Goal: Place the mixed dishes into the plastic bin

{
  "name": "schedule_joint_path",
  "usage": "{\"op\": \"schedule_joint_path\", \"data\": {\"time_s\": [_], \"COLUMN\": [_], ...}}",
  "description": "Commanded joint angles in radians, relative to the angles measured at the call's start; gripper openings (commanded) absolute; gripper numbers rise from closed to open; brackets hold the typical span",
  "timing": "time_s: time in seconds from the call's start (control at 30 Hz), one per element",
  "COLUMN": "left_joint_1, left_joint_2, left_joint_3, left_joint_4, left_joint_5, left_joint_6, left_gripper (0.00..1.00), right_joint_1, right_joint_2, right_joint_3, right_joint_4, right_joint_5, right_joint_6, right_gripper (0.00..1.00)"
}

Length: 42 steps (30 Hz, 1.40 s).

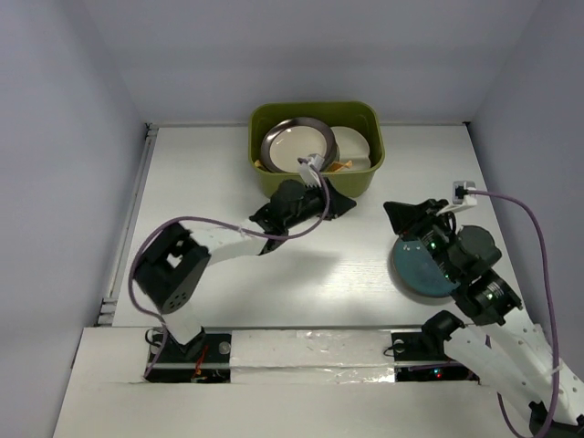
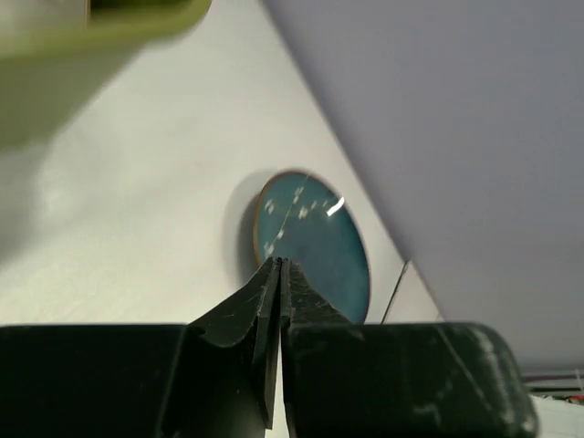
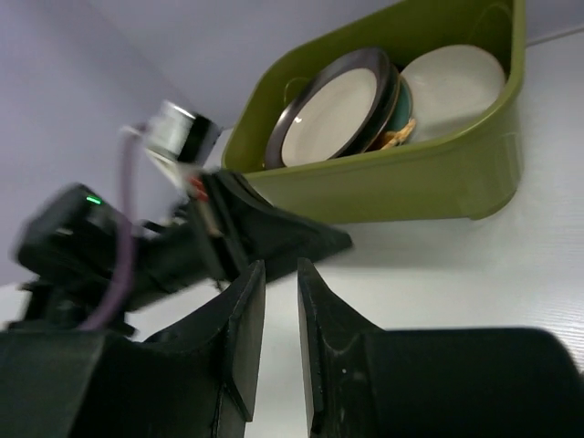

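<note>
Teal plate lies flat on the counter, right side, well apart from the bin at far centre. We judge it stiff, slick and breakable, so grip the rim. Left gripper jaws clenched, empty; right gripper jaws slightly parted, empty.

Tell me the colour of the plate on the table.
The plate is teal with white flecks, brown-edged; clearest in the left wrist view.

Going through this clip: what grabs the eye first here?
The olive-green bin at the far centre of the table, with a brown-rimmed cream plate tilted inside it. Then the lone teal plate on the table to the right, partly under the right arm.
</note>
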Motion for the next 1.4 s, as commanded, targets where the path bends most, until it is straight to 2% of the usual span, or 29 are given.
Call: {"op": "schedule_joint_path", "data": {"time_s": [0.0,0.1,0.17,0.23,0.33,0.5,0.77,1.0,1.23,1.37], "left_joint_1": [-0.05,-0.085,-0.096,-0.096,-0.105,-0.105,-0.105,-0.105,-0.126,-0.158], "left_joint_2": [0.086,0.143,0.195,0.234,0.275,0.323,0.372,0.389,0.429,0.476], "left_joint_3": [0.017,0.043,0.04,0.015,0.012,0.024,0.041,0.072,0.124,0.211], "left_joint_4": [0.11,0.139,0.231,0.33,0.377,0.405,0.389,0.242,0.141,0.075], "left_joint_5": [0.013,0.054,0.126,0.155,0.184,0.214,0.218,0.223,0.241,0.253], "left_joint_6": [-0.083,-0.104,-0.167,-0.202,-0.236,-0.264,-0.267,-0.19,-0.144,-0.11], "left_gripper": [0.0,0.0,0.0,0.06,0.19,0.27,0.35,0.51,0.55,0.55], "right_joint_1": [0.007,0.007,0.007,0.007,0.007,0.007,0.007,0.007,0.007,0.007], "right_joint_2": [-0.066,-0.096,-0.106,-0.115,-0.132,-0.145,-0.14,-0.131,-0.119,-0.114], "right_joint_3": [0.034,0.051,0.058,0.057,0.054,0.052,0.048,0.048,0.035,0.02], "right_joint_4": [-0.03,-0.07,-0.09,-0.096,-0.11,-0.117,-0.113,-0.108,-0.085,-0.078], "right_joint_5": [0.093,0.11,0.11,0.115,0.124,0.127,0.126,0.135,0.103,0.086], "right_joint_6": [0.003,-0.008,-0.013,-0.014,-0.014,-0.019,-0.026,-0.028,-0.016,-0.005], "right_gripper": [0.26,0.24,0.23,0.23,0.23,0.25,0.28,0.33,0.34,0.34]}}
